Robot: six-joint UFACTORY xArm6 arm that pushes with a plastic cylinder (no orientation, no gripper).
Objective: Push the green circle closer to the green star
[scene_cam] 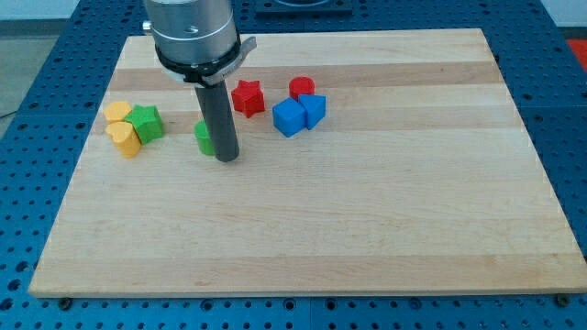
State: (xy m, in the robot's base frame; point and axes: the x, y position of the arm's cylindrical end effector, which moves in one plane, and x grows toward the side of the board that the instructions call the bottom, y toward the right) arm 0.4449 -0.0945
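My tip [226,158], a smooth dark rod end without fingers, touches the green circular block [204,137]; the green star-shaped block [146,122] sits nearer the pale wooden board [367,229]'s left edge.

Silver-grey cylindrical arm housing with dark band and small bracket, straight dark rod, blunt tool [227,158] below.

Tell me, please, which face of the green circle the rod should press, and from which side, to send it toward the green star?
Press the green circle on its right face, coming from the view's right. The green star lies to its left and slightly up. My tip already stands against that right side, partly hiding the block.
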